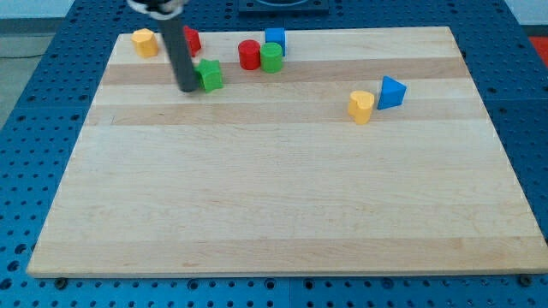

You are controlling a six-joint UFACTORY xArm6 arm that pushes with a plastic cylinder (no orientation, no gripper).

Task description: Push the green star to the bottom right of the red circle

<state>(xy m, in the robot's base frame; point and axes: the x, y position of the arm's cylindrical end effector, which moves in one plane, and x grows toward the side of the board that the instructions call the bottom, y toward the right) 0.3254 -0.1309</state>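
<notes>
Jaws: none on our rig, so nothing to release or clench; we only have a dark rod, and our tip (187,88) sits right against the view's left side of the green star (211,75).
Green star: near the view's top left of the surface (274,205), chunky with notched edges, bright green, flat on the wood, partly hidden by the rod on its left.
Red circle: short red cylinder (248,54) up and to the view's right of the star, touching a green cylinder (271,57), with a blue block (275,38) just behind those two.
How we'd push: looks to us like the star has to travel toward the view's right and end below-right of the red one. We'd keep the tip centred behind it so it doesn't spin off, and pass under the green cylinder without clipping it.
Others: red block (192,39) behind the rod, yellow block (145,42) at top left, yellow block (361,106) and blue triangle (391,91) close together at right.
</notes>
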